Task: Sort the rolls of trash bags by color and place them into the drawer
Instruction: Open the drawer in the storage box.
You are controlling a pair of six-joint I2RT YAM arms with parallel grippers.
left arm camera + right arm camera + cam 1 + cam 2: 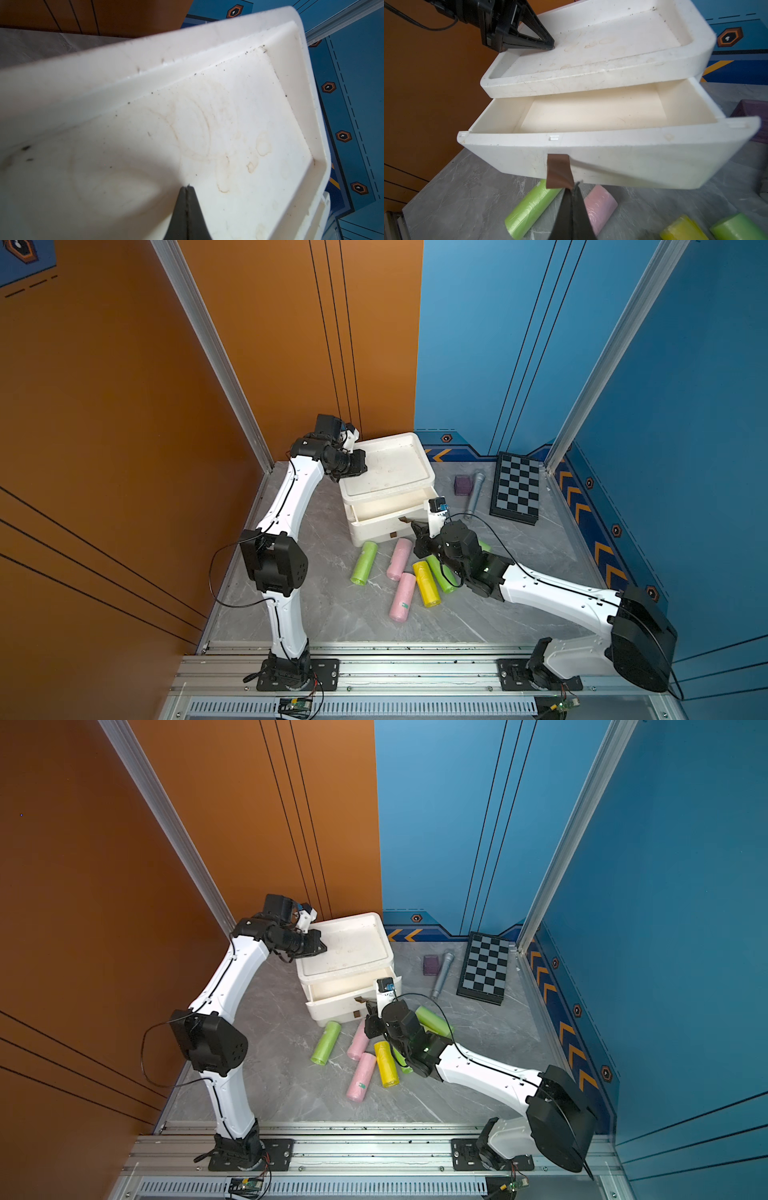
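Soft plastic film wound into short rolls (326, 1043), seven in all on the grey bench (332, 614), none in a drawer yet. Lime-green roll (364, 562), pink roll (400, 559), labelled pink roll (402, 596), yellow roll (427, 583) and second green roll (442, 572) huddled just in front of the white cabinet (427, 464). Third green roll (484, 546) and second yellow roll half hidden behind the right arm.

Right fingers (571, 193) pressed together on the end of the brown pull tab (558, 170), with the top drawer (612, 143) drawn well out and bare inside. Left fingers (187, 193) closed on nothing, tips at the stained floor of the cabinet's tray top; touching or just above, hard to tell.

Probably light, squashy and slick, and round enough to roll off at a nudge. Best taken from above, across the middle, squeezing gently so the film dents without slipping. Yellow and second green lying side by side and touching, so little room for a finger between; lime-green roll well apart and likely the easiest first pick.

Small label with green print near one end of the labelled pink roll, too small to read. No brand legible anywhere.
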